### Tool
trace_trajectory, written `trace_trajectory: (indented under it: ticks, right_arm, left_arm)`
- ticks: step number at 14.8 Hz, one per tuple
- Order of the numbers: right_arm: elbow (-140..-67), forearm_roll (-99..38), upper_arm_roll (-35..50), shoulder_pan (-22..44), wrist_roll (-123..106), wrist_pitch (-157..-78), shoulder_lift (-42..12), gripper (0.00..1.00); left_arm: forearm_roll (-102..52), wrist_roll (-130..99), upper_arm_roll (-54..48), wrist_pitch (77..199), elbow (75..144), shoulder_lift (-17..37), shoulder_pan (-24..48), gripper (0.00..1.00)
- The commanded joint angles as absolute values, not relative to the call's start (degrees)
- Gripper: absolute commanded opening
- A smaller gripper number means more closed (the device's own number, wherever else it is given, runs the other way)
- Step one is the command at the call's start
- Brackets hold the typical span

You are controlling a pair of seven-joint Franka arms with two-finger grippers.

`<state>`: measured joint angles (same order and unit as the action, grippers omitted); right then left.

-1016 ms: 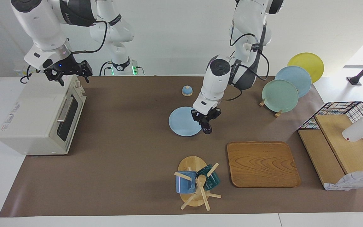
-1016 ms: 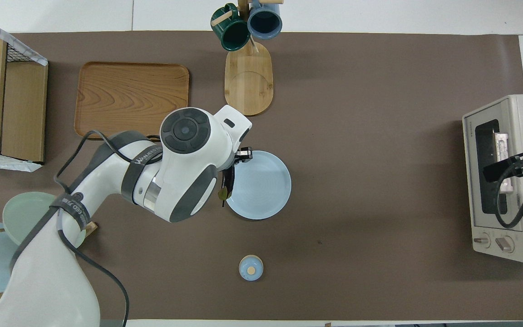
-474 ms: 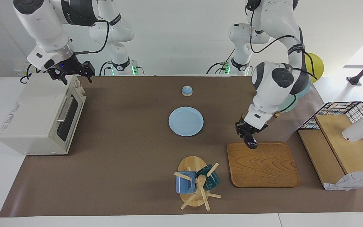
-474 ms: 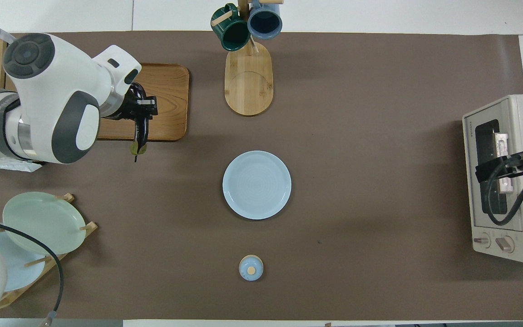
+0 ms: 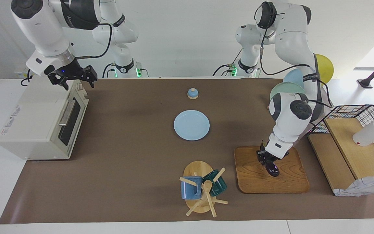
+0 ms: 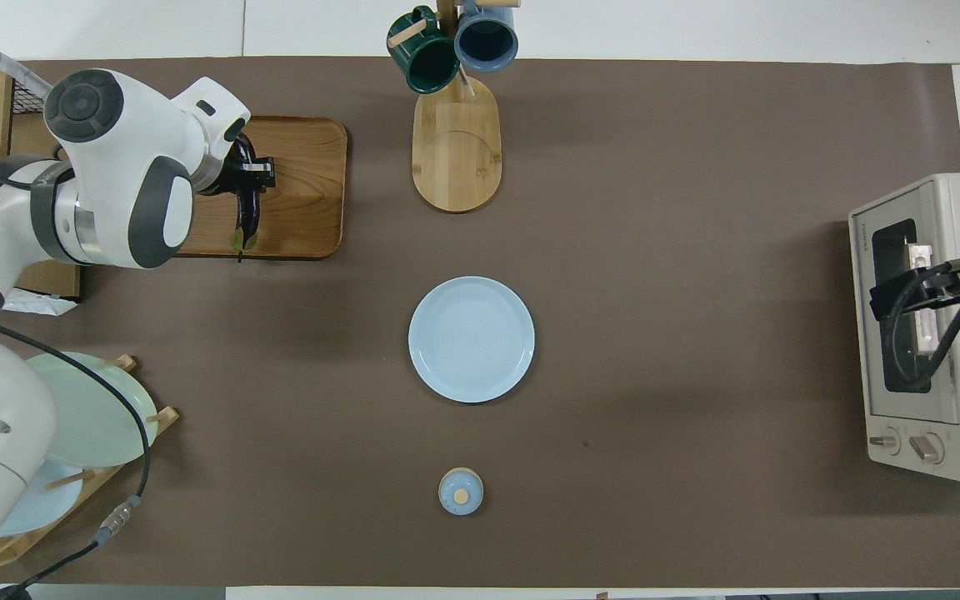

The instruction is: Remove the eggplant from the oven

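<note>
My left gripper (image 5: 267, 160) is shut on the eggplant (image 5: 273, 169), a slender dark purple one that hangs from the fingers low over the wooden tray (image 5: 291, 178). In the overhead view the gripper (image 6: 252, 173) holds the eggplant (image 6: 248, 215) over the tray (image 6: 305, 192), stem end toward the robots. I cannot tell whether its tip touches the wood. The cream oven (image 5: 34, 120) stands at the right arm's end of the table with its glass door shut. My right gripper (image 5: 77, 84) is open over the oven's top edge by the door; it also shows in the overhead view (image 6: 917, 292) above the oven (image 6: 947, 417).
A light blue plate (image 5: 191, 125) lies mid-table, with a small blue lid (image 5: 193, 93) nearer the robots. A mug rack (image 5: 203, 188) with two mugs stands beside the tray. A plate rack (image 5: 287, 89) and a wire basket with wooden boxes (image 5: 352, 149) are at the left arm's end.
My left gripper has carried the eggplant from over the blue plate to the wooden tray and lowered it over the wood. The right gripper has stayed over the oven.
</note>
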<state>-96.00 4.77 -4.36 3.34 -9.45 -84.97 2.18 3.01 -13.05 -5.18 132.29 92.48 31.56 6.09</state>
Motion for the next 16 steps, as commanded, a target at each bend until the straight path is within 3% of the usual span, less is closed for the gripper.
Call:
trace_trajectory:
  ticks: [1,4,5,9,16]
  right_arm:
    - [-95.27,2.99,-5.27,2.99,-9.14,-83.76,1.93,1.00]
    - [-95.19,3.08,-5.19,2.99,-8.79,-84.02,1.93,1.00]
    - [-95.19,3.08,-5.19,2.90,-8.79,-84.11,1.93,1.00]
    - [-95.19,3.08,-5.27,2.64,-8.96,-83.67,1.93,1.00]
    - [-95.19,3.08,-5.36,2.64,-8.88,-83.49,1.93,1.00]
  left_arm:
    - [4.48,-11.52,-5.45,133.24,91.58,32.17,4.92,0.00]
    - [4.48,-11.16,-5.45,133.42,91.58,32.17,4.92,0.00]
    - [4.40,-10.64,-5.45,133.68,91.50,32.17,4.92,0.99]
    - [3.35,-11.07,-5.54,131.58,88.86,31.38,5.10,1.00]
    - [0.53,-12.30,-5.36,109.56,88.86,14.09,3.61,1.00]
